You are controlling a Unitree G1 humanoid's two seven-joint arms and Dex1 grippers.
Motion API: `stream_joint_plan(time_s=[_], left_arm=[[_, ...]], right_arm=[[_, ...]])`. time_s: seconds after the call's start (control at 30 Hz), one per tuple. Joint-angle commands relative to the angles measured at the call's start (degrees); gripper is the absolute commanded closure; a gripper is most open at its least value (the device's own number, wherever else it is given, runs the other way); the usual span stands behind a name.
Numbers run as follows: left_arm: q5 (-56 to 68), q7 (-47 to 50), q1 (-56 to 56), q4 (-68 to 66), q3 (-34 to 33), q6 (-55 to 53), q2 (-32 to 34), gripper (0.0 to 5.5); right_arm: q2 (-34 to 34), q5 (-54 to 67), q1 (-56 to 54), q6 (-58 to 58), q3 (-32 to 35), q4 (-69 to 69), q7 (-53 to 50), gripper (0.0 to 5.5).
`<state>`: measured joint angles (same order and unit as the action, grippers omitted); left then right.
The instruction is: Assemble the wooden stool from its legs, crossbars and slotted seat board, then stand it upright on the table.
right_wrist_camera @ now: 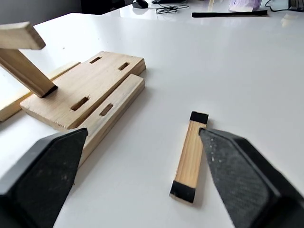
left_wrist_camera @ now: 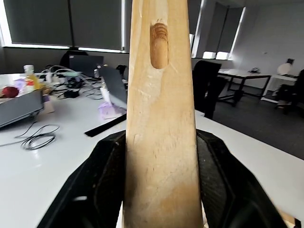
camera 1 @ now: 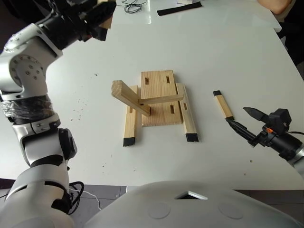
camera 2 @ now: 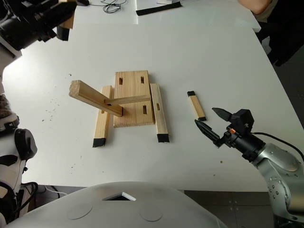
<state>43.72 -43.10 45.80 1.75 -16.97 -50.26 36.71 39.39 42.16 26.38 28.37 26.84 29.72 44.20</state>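
**Stool: short crossbar (camera 1: 223,104) lies just off the spread right fingers**

Left eye view: seat board (camera 1: 156,81) flat at mid-table (camera 1: 213,42). One leg (camera 1: 130,97) leans up from a slot, a long crossbar (camera 1: 164,99) juts from it above the board, and two flat legs (camera 1: 129,124) lie along its sides. The short crossbar sits apart on the robot's right, its long axis running away from the robot. Right gripper (camera 1: 236,115) is low, near the bar's closer end and slightly right of it. Left gripper (camera 1: 97,21) is raised at the far left, well apart.

Right eye view: same layout; the right arm is clearly the nearer one to the short crossbar.

Left wrist view: fingers (left_wrist_camera: 107,180) are clamped on a mortised leg (left_wrist_camera: 161,95).

Right wrist view: fingers (right_wrist_camera: 47,171) are wide and hold nothing. The short crossbar lies ahead in the gap, closer to one finger. Its length runs roughly along the reach line, so closing would likely pinch across its width after a small sideways correction.
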Motion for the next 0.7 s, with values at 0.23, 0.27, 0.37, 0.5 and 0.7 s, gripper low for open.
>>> stream_joint_plan(time_s=[0.23, 0.27, 0.37, 0.5, 0.7], left_arm=[[26.1, -4.84, 1.52, 15.7, -0.46, -18.01, 4.4, 3.5], [28.38, -4.58, 0.34, 17.22, -0.42, -19.01, 4.64, 3.5], [33.78, -2.35, -1.67, 19.58, -0.36, -20.62, 5.01, 3.5], [37.95, 0.54, -3.08, 21.35, 0.86, -20.33, 4.95, 3.5], [37.83, -0.94, -9.6, 24.9, 3.06, -18.06, 5.18, 3.5]], right_arm=[[9.45, 21.2, -15.95, 8.79, 9.21, 3.09, 0.18, 1.16], [10.34, 22.67, -17.33, 9.24, 8.78, 4.76, -0.16, 1.16], [12.81, 30.81, -23.49, 10.78, 7.53, 7.52, -3.32, 1.16], [15.08, 39.88, -32.32, 12.13, 3.71, 6.6, -8.14, 1.16], [13.48, 55.4, -41.05, 12.54, -2.35, 3.19, -13.94, 1.16]])
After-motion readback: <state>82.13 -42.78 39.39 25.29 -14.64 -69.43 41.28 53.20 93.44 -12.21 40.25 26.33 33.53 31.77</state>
